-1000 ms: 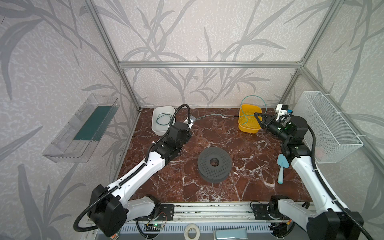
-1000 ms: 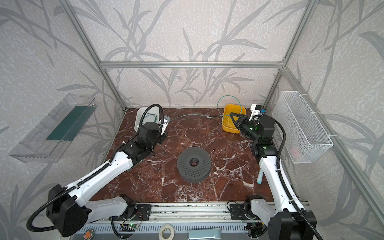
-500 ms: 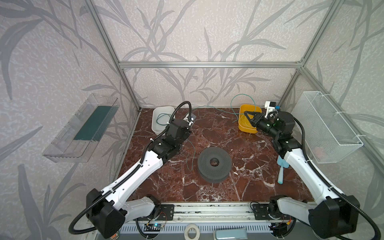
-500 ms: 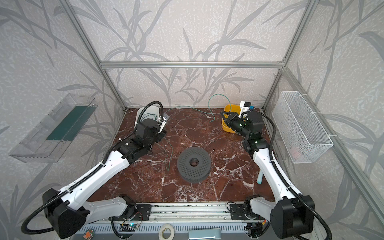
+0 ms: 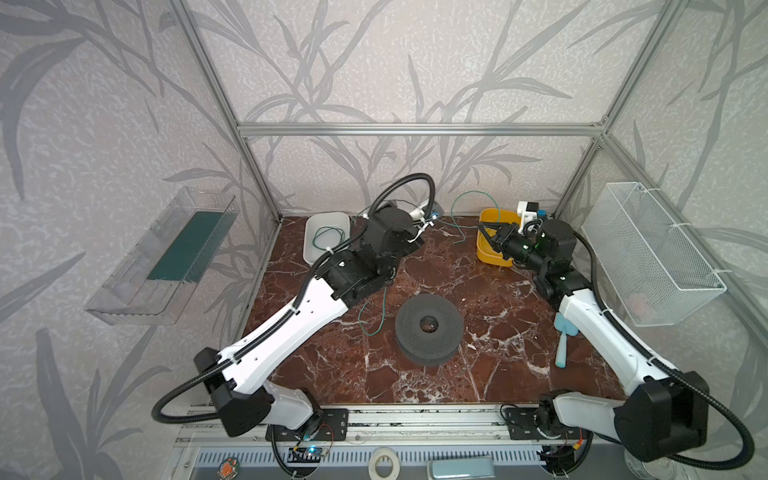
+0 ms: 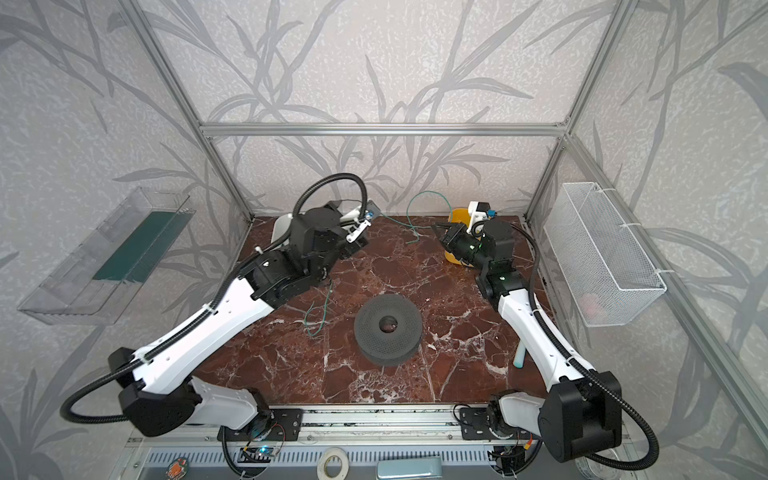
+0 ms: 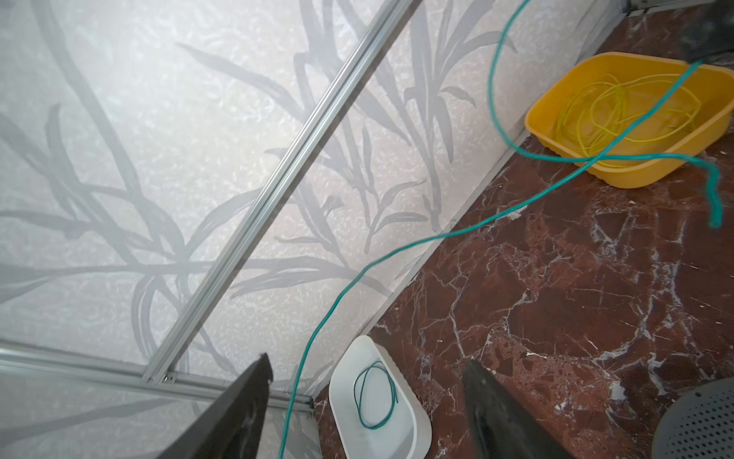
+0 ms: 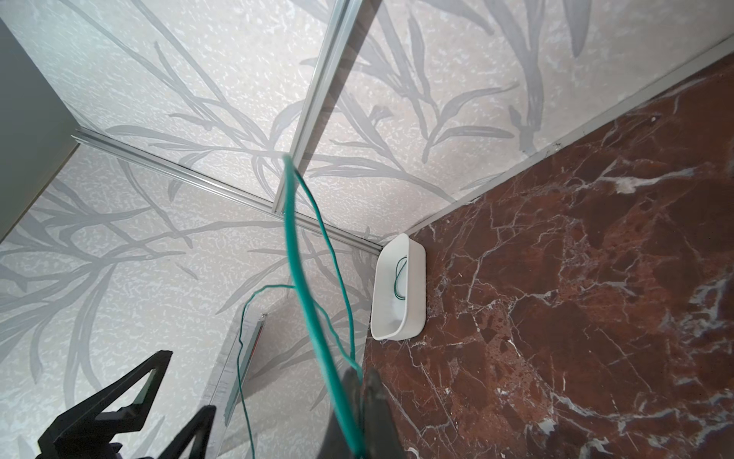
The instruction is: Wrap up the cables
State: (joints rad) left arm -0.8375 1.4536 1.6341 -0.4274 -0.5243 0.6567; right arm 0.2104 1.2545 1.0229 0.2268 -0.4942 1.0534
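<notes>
Right wrist view | right end effector (image 8: 359, 375) clamped on cable (image 8: 294, 254) | left end effector (image 7: 367, 361) wide, cable through its gap | cable arcs by back wall (image 5: 415, 174), drops to worktop (image 5: 498, 365) beside spool (image 5: 448, 329) | second cable (image 7: 356, 397) in tray (image 7: 417, 429)

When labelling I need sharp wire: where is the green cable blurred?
Right wrist view: cable near the lens is fat, out of focus. Left wrist view: its end is soft, the tray's coil sharp. Both top views: thin but crisp.
</notes>
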